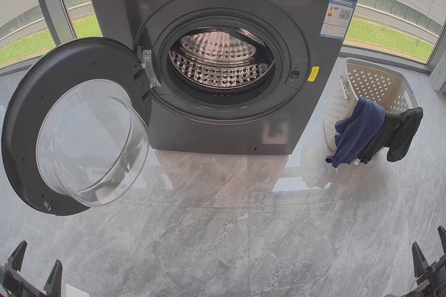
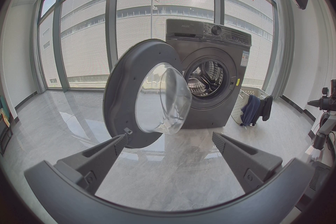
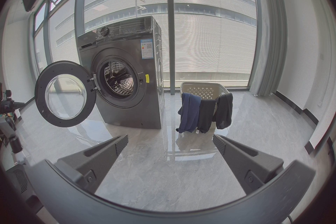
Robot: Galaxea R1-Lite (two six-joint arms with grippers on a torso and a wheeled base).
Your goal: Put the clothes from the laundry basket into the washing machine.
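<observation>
Your left gripper [image 2: 169,137] well above floor, jaws spread, nothing between them. Right gripper [image 3: 169,137] likewise - released, gripping nothing. Washing machine [image 1: 223,56] straight ahead of you, door [image 1: 74,126] swung wide on your left, steel drum [image 1: 218,61] showing. Laundry basket [image 1: 371,84] on floor just beside machine's right side. Clothes - blue garment [image 1: 357,131], black garment [image 1: 402,128] - draped over basket's front rim.
</observation>
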